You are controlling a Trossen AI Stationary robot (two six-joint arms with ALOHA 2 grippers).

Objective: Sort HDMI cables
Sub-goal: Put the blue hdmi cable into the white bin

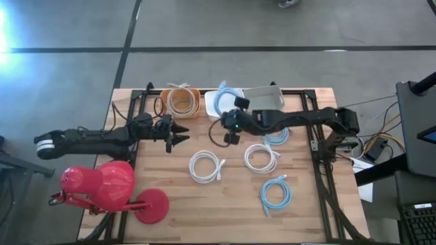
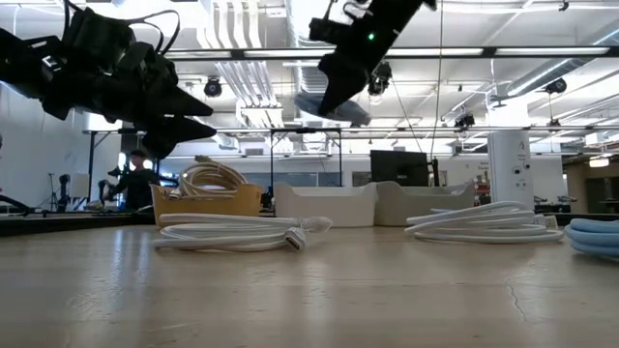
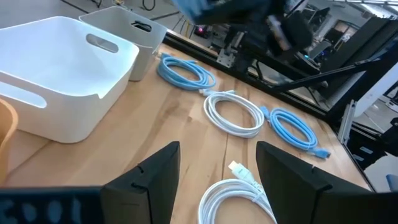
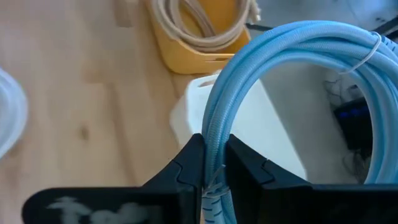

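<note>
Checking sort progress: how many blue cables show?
3: held cable in the right tool over the white tub; second cable half under the right arm; third cable at table's right.

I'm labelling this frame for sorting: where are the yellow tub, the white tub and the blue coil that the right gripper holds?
yellow tub (image 1: pixel 195 109): high view, its right rim.
white tub (image 3: pixel 74 118): left wrist view, its front wall.
held light blue coil (image 4: pixel 273 46): right wrist view, top of its loop.
</note>
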